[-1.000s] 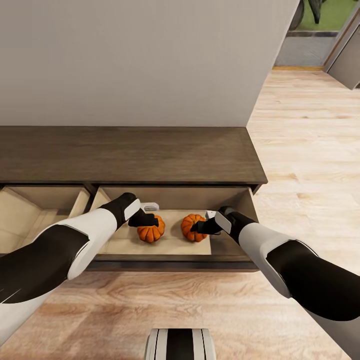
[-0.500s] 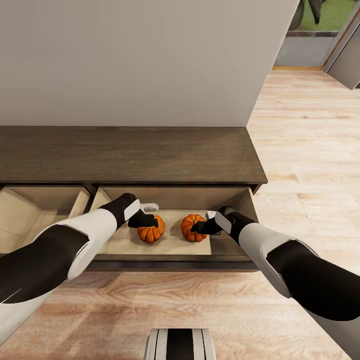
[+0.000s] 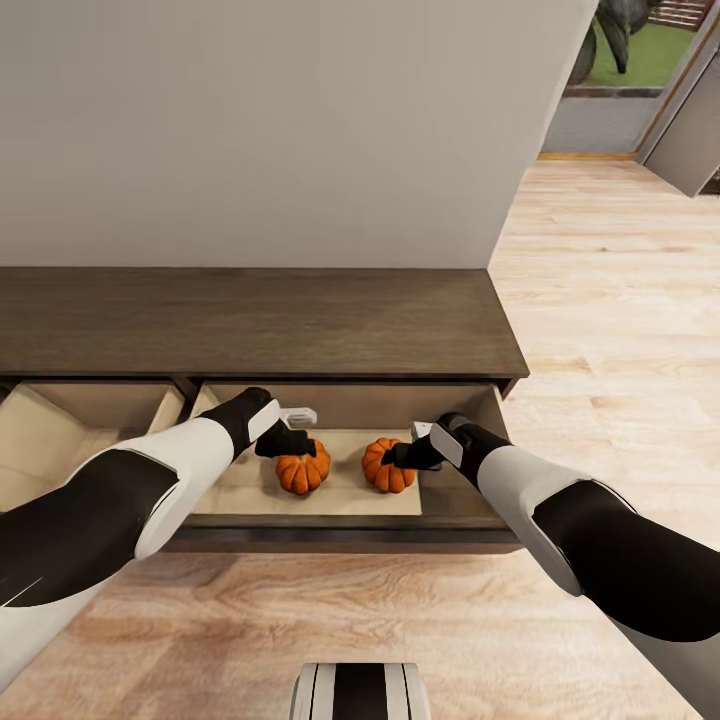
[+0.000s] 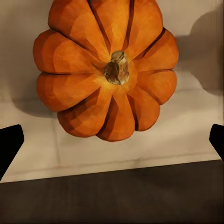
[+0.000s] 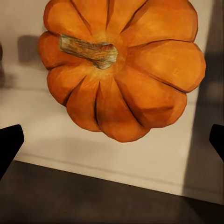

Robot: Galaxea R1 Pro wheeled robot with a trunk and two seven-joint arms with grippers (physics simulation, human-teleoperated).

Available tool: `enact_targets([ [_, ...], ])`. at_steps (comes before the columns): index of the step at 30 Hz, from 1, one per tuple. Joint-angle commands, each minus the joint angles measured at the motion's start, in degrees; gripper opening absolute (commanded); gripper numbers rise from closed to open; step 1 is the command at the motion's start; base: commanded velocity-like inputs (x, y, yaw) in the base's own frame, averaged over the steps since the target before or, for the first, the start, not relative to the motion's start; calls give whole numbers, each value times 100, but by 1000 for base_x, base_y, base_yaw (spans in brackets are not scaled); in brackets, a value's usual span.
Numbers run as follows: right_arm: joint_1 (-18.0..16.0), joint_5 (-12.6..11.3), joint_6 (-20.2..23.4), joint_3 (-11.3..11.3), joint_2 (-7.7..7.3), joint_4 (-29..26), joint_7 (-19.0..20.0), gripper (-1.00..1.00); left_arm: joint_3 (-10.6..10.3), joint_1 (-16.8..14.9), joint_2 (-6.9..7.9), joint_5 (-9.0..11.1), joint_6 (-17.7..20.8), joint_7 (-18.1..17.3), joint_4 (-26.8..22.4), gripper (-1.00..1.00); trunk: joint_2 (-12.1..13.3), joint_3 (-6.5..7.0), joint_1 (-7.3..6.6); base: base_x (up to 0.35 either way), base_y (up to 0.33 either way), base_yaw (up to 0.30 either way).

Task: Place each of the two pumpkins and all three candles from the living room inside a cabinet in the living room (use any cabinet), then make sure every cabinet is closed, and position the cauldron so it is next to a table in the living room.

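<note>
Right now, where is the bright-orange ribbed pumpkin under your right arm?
In the head view, that bright-orange ribbed pumpkin sits on the pale floor of the open right-hand drawer of the dark-brown wooden cabinet, right of its twin pumpkin.

A plain pale-grey wall (image 3: 280, 120) fills the far side of the room, ending at a vertical corner on the right. Light wooden plank flooring (image 3: 620, 300) stretches along the right and across the near foreground, its grain running in long bands. At the far right, beyond the floor, a doorway (image 3: 600, 110) opens onto a grey threshold, a patch of green lawn (image 3: 655, 50) and the dark leaves of a plant (image 3: 610, 30). A grey door panel (image 3: 690, 130) stands angled at the far right edge.
</note>
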Motion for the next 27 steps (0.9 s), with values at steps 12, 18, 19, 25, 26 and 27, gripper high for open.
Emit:
enact_targets([
  [12, -4, -2, 45, 56, -1, -5, 5, 100, -48, -4, -2, 57, 21, -10, 127, 100, -2, -4, -1, -64, 0, 0],
  [18, -4, -2, 45, 56, -1, -5, 5, 100, -49, -5, -2, 57, 21, -4, 127, 100, -2, -4, -1, -24, 0, 0],
  [19, -4, -2, 45, 56, -1, -4, 5, 100, -49, -4, -2, 57, 21, -2, 129, 100, -2, -4, -1, -3, 0, 0],
  [25, -4, -2, 45, 56, -1, -5, 5, 100, -48, -5, -2, 57, 21, 1, 127, 100, 4, 85, -11, 0, 0, 0],
  [26, -4, -2, 45, 56, -1, -5, 5, 100, -48, -5, -2, 57, 21, 1, 127, 100, 5, 107, -14, 0, 0, 0],
  [27, -4, -2, 45, 56, -1, -5, 3, 100, -48, -5, -2, 57, 21, 1, 131, 100, 6, 129, -16, 0, 0, 0],
])
